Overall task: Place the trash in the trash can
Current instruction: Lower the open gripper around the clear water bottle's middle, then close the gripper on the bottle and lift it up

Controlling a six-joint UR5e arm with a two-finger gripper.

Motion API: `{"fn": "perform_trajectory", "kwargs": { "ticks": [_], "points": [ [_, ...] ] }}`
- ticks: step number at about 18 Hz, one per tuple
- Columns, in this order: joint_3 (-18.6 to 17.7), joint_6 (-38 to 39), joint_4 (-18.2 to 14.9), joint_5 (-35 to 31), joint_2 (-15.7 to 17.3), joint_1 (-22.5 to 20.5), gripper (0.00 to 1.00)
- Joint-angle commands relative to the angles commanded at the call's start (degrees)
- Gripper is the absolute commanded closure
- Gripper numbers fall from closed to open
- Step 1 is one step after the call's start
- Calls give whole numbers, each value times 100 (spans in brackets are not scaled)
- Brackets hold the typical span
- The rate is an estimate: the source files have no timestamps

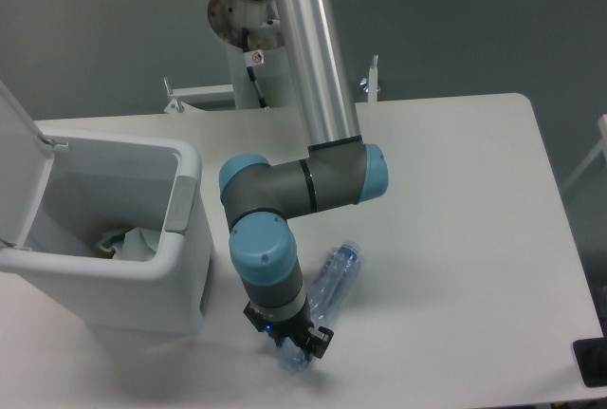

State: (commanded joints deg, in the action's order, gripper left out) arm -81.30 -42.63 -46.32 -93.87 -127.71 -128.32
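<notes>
The flattened clear bottle (332, 281) lies on the white table, its bluish cap end pointing up and right. My gripper (290, 344) is down over the bottle's lower end, near the table's front edge. The fingers show below the wrist, partly closed around the bottle's end. The white trash can (182, 202) stands at the left with its lid flipped open. Crumpled whitish trash (128, 241) lies inside it. The gripper sits just right of the can's front corner.
The arm's elbow and silver upper link (308, 67) rise over the table's middle from the base at the back. The table's front edge runs close below the gripper. A dark object (593, 362) sits at the table's right front corner.
</notes>
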Motion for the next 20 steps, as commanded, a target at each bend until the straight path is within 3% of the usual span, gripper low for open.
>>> {"fn": "perform_trajectory", "kwargs": {
  "ticks": [6, 10, 14, 20],
  "points": [
    [70, 35, -18, 202, 89, -150, 82],
    [176, 53, -9, 316, 246, -281, 83],
    [457, 351, -18, 1281, 510, -580, 82],
    [563, 912, -9, 2828, 1212, -879, 82]
  ]
}}
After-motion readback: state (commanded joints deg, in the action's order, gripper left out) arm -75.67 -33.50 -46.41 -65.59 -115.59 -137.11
